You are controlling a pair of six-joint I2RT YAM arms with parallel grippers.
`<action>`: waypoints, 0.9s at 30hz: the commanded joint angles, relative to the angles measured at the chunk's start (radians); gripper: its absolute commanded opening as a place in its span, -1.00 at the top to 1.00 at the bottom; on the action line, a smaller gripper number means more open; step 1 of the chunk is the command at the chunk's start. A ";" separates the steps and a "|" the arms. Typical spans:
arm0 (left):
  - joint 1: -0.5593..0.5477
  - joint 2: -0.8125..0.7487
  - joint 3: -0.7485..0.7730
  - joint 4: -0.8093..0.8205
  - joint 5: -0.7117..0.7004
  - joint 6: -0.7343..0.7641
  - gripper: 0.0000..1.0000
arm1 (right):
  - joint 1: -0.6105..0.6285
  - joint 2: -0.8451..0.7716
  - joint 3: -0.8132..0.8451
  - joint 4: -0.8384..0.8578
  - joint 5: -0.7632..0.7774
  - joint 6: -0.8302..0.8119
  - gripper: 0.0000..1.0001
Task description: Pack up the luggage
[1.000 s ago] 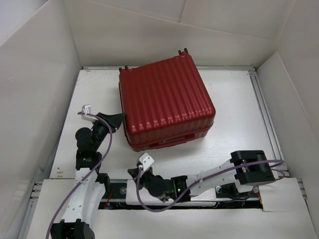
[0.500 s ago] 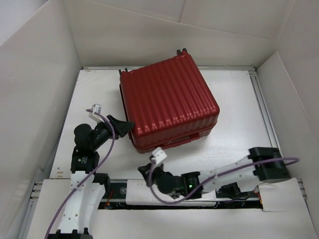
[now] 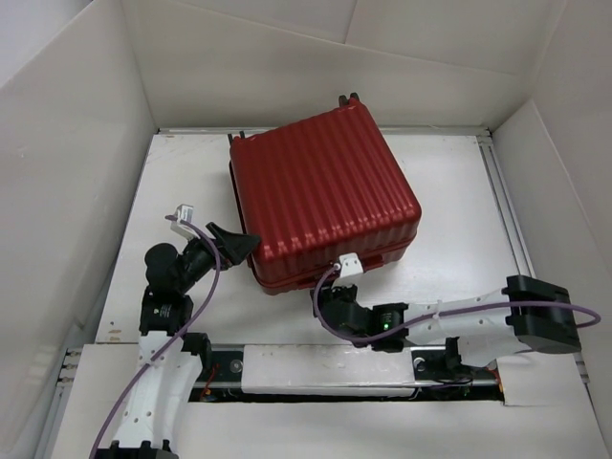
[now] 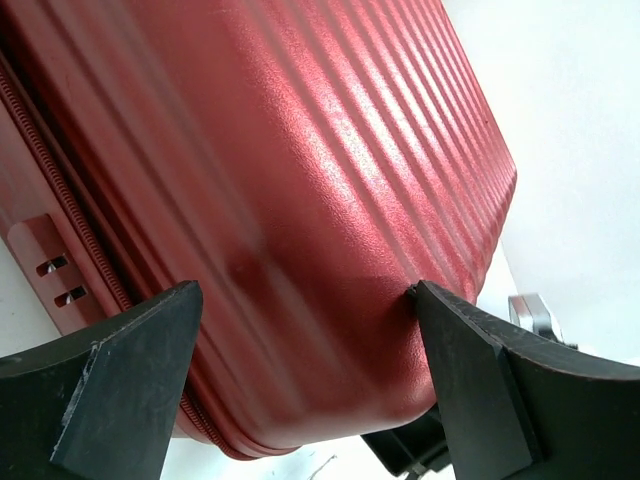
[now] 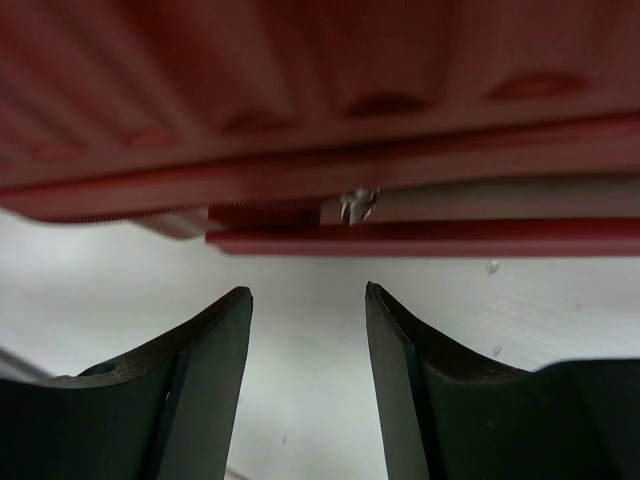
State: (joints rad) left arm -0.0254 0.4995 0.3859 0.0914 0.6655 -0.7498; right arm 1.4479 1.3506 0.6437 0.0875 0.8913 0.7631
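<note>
The luggage [image 3: 325, 191], a dark-red ribbed hard-shell suitcase, lies closed and flat in the middle of the white table. My left gripper [image 3: 245, 247] is at its near left corner. In the left wrist view it [image 4: 305, 292] stands open, with the rounded red corner [image 4: 330, 200] filling the gap and the right finger [image 4: 470, 370] against the shell. My right gripper [image 3: 330, 289] sits just before the suitcase's near edge. It [image 5: 307, 290] is open with only bare table between the fingers. A metal zipper pull [image 5: 358, 205] shows on the red seam [image 5: 430, 238] above.
The white table [image 3: 459, 191] is boxed in by white walls on the left [image 3: 67, 143], back [image 3: 316, 67] and right [image 3: 564, 163]. Small dark wheels [image 3: 349, 98] stick out at the suitcase's far side. A metal rail [image 3: 316, 368] runs along the near edge between the arm bases.
Both grippers have opened. The right arm swung forward and right to the suitcase's near edge. The left gripper stayed at the near left corner, and the suitcase shifted slightly right.
</note>
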 commanded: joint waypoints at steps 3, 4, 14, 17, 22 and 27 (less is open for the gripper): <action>-0.008 -0.009 -0.025 -0.045 0.043 0.044 -0.66 | -0.021 0.022 0.088 -0.025 0.063 -0.007 -0.11; -0.008 -0.019 -0.025 -0.045 0.043 0.044 -0.66 | -0.021 0.022 0.088 -0.025 0.075 -0.007 -0.08; -0.008 -0.029 -0.035 -0.033 -0.017 0.035 -0.61 | -0.092 0.050 0.119 -0.043 0.113 -0.016 0.01; -0.008 -0.015 -0.035 0.004 -0.017 0.035 -0.61 | -0.116 0.078 0.145 -0.043 0.104 -0.044 0.01; -0.008 0.031 -0.065 0.057 0.014 0.015 -0.61 | -0.150 0.159 0.203 -0.008 0.083 -0.153 0.15; -0.008 0.031 -0.088 0.093 0.037 0.004 -0.55 | -0.159 0.199 0.215 0.011 0.109 -0.153 0.77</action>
State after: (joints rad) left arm -0.0257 0.5095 0.3370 0.2131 0.6682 -0.7761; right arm 1.3308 1.5143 0.8112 0.0105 0.9874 0.6147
